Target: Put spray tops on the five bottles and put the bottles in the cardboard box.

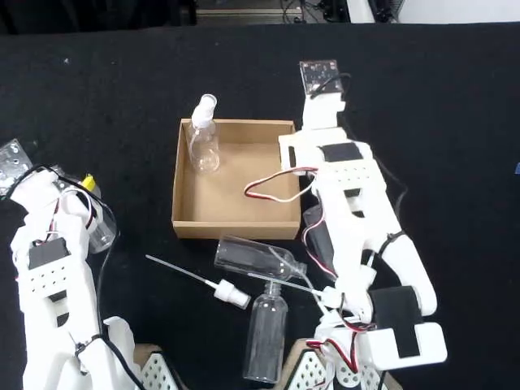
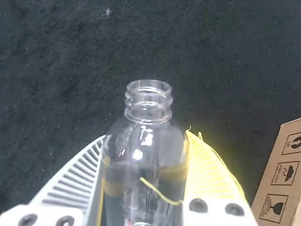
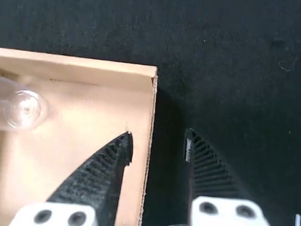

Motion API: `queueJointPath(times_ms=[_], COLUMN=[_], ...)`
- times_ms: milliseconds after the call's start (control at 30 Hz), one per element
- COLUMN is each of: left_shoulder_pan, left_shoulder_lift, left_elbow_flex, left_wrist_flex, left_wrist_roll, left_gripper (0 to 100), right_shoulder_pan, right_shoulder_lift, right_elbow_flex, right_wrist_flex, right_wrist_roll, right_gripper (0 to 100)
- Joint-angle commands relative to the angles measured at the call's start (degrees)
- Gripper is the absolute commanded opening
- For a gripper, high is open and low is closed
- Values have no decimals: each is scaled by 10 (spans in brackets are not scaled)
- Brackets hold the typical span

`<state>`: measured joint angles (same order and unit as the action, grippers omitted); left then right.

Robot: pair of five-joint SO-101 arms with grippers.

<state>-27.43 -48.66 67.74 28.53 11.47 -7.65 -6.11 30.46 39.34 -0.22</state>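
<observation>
Left gripper (image 2: pixel 146 137) clamped an uncapped bottle (image 2: pixel 148 101).
Right gripper (image 3: pixel 157 136) stood open, straddling the cardboard box (image 3: pixel 94 70) wall.

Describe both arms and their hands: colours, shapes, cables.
The left arm and right arm are white plastic shells with black motor blocks and loose red, white and black cables. The left hand has ribbed tapering fingers, one white, one yellow. The right hand has black ribbed, pointed fingers on white mounts.
</observation>
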Motion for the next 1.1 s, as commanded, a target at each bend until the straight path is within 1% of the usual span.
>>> queueJointPath(times_ms=[0, 200, 433, 633, 733, 800, 900, 933, 1067], left_shoulder_pan=[7, 7, 4, 2, 1, 1, 1, 1, 1], left_shoulder_lift=[-18, -19, -18, -18, -18, -18, -18, -18, -19], left_elbow_flex=[0, 1, 2, 2, 2, 2, 2, 2, 2], left_wrist_flex=[-15, -15, -15, -14, -14, -14, -14, -14, -13], left_wrist_roll=[6, 6, 4, 4, 3, 3, 3, 3, 3], left_gripper=[29, 29, 29, 29, 29, 29, 29, 29, 29], right_shoulder_pan=[-9, -9, -7, -2, 3, 4, 4, 4, 21], right_shoulder_lift=[-2, -1, 4, 64, 70, 70, 74, 74, 74], right_elbow_flex=[13, 57, 65, 28, 22, 22, 21, 21, 21], right_wrist_flex=[-48, -111, -113, -108, -108, -109, -113, -113, -113], right_wrist_roll=[11, 13, 13, 13, 13, 14, 40, 45, 48], right_gripper=[162, 162, 162, 162, 158, 119, 18, 8, 24])
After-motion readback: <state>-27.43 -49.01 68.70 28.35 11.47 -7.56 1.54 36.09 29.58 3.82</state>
